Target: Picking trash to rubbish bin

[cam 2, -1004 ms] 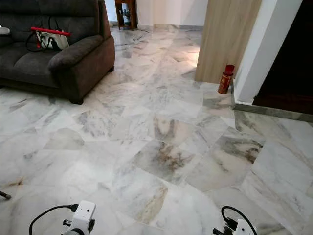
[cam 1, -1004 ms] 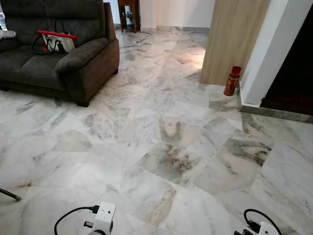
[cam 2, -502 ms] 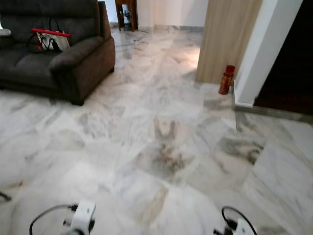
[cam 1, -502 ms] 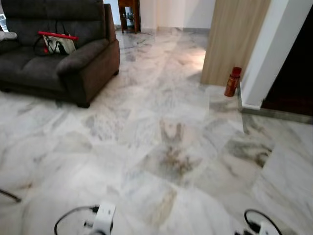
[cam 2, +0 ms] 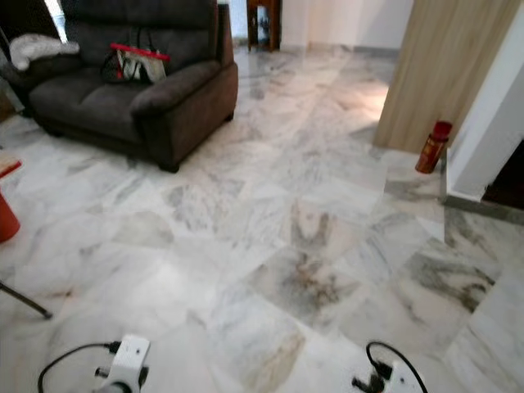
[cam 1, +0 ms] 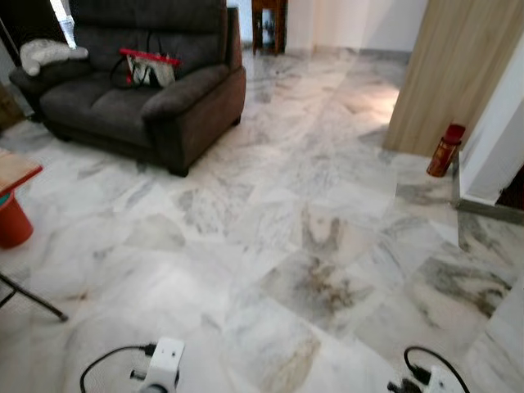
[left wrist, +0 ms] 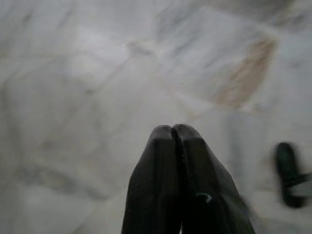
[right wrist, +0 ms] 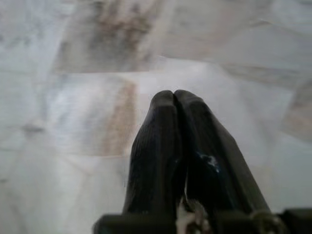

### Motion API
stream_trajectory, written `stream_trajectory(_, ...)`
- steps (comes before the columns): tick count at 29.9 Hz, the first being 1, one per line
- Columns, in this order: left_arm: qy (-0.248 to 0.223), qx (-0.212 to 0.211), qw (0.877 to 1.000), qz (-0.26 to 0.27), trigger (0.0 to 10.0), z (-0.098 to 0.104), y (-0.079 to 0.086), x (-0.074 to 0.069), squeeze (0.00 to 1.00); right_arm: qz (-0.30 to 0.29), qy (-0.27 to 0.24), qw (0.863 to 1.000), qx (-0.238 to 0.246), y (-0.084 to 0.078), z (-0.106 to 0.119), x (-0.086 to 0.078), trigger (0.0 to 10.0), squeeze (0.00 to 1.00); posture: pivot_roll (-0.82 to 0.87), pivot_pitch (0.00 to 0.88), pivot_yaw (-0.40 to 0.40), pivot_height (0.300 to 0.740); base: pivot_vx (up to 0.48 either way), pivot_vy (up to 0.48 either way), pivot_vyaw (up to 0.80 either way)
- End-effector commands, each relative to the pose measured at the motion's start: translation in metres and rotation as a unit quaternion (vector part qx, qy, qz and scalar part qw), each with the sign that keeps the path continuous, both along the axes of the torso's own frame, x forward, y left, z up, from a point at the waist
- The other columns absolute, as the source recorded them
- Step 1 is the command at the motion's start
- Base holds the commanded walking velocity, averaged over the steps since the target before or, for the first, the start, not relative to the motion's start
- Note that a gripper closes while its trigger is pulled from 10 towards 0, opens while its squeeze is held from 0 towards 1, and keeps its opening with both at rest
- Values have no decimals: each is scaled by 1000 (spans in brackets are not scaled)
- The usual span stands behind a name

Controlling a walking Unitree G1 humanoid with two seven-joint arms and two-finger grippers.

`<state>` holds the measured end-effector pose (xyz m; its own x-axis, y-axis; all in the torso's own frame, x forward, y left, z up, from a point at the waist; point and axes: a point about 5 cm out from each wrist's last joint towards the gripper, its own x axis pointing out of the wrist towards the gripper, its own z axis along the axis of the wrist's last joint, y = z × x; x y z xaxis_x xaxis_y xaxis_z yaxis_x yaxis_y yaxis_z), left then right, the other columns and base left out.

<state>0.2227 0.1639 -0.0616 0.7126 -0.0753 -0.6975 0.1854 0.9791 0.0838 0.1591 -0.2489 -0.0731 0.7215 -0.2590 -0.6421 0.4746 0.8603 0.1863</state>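
Note:
A red can (cam 1: 444,151) stands upright on the marble floor at the far right, at the foot of a wooden panel (cam 1: 446,65). At the left edge an orange-red bucket-like container (cam 1: 12,221) sits under a table corner (cam 1: 16,170). My left gripper (left wrist: 174,127) hangs low over the floor, shut with nothing in it. My right gripper (right wrist: 174,92) is likewise shut and empty above the tiles. The white wrist units of my left arm (cam 1: 164,364) and right arm (cam 1: 438,381) show at the lower edge of the eye views.
A dark sofa (cam 1: 151,98) stands at the back left with a red-handled bag (cam 1: 147,67) and a white cloth (cam 1: 45,53) on it. A thin black leg (cam 1: 33,299) slants across the floor at the left. A white wall corner (cam 1: 499,155) lies to the right.
The camera has swung to the left: sofa and can sit further right in the picture, and the orange-red container and table corner have come into view. Both arms have moved too.

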Motion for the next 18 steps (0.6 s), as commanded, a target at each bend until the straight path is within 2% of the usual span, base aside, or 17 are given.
stream_trajectory(1,5,16,1000,7,10000,-1,14,-3,0,13,-7,1000,3,8,1,7,10000,0,33,63,23,740,356,0,706)
stream_trajectory(18,4,14,1000,4,10000,0,11,-2,0,18,-9,1000,0,7,2,9,10000,0,29,56,24,740,357,0,785)
